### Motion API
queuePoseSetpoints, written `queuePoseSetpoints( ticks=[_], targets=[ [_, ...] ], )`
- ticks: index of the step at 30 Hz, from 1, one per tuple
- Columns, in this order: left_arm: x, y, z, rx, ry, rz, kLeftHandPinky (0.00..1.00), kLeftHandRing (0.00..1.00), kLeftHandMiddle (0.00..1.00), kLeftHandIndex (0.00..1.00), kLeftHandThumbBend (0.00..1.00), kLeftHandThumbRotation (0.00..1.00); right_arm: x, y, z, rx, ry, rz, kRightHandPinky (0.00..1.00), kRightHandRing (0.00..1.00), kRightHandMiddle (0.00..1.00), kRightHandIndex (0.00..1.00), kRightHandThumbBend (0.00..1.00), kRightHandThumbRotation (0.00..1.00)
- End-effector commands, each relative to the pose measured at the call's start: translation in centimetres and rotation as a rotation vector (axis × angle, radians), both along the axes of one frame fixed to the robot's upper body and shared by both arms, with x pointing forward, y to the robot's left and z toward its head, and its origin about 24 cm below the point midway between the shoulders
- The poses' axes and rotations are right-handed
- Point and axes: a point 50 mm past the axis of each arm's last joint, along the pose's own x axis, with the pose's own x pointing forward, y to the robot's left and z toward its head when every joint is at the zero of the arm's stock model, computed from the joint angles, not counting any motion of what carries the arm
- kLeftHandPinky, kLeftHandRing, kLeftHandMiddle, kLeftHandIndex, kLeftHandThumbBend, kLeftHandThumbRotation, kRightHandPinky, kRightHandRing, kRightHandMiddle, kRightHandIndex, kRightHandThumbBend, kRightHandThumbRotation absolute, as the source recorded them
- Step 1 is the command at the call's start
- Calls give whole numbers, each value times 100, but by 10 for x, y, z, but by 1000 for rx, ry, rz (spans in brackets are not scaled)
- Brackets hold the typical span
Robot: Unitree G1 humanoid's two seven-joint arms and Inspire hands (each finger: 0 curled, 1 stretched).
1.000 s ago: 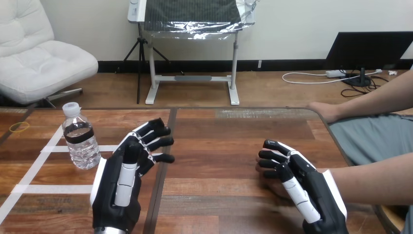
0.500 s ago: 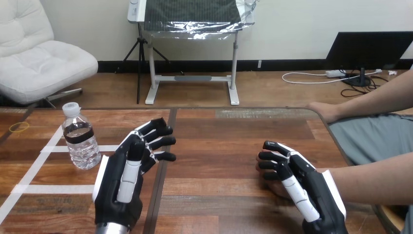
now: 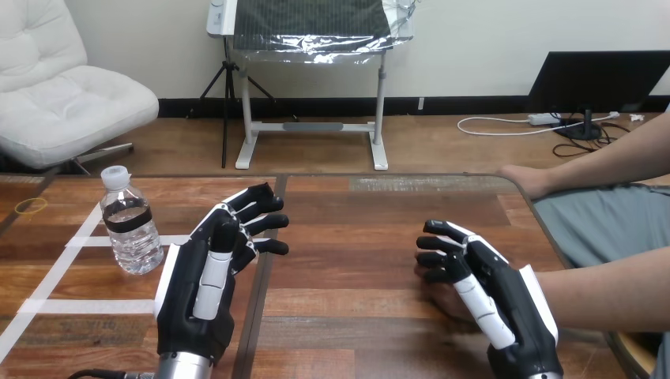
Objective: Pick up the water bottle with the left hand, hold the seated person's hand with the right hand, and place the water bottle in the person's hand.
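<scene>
Since the bottle [image 3: 133, 233] isn't picked up yet, the step is the left-hand grab. The bottle stands upright on the table [image 3: 355, 229], left of centre frame, cap [image 3: 114, 175] on. My left hand [image 3: 197, 288] is just to its right, not touching, spread open and holding nothing.

To do it well, I'd swing left and get the thumb on one side of the body and the fingers on the other. Wrap below the dark band [image 3: 126, 219], not at the neck. Squeeze lightly, since thin clear plastic will likely dent or slip. Lift straight so it doesn't tip.

My right hand [image 3: 506, 304], lower right of frame, lies over the person's hand [image 3: 439, 304]. I cannot tell if it has actual hold. It should settle there before I bring the bottle over.

Writing: the bottle has a dark band round its upper part, with no print I can read. No other labels on the table.
</scene>
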Motion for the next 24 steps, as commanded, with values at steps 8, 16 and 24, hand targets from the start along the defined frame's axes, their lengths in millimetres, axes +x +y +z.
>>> queuePoseSetpoints(
  ticks=[8,16,24],
  targets=[
    [15,2,16,26,-95,3,54,69,73,72,91,84,18,1,17,3,-95,12,66,72,75,79,78,79],
    [14,5,19,76,-116,43,54,70,73,72,91,84,17,2,17,7,-93,15,67,73,76,79,79,79],
    [16,9,24,149,-151,86,57,73,75,73,91,85,16,2,17,2,-97,17,67,73,75,79,79,79]
  ],
)
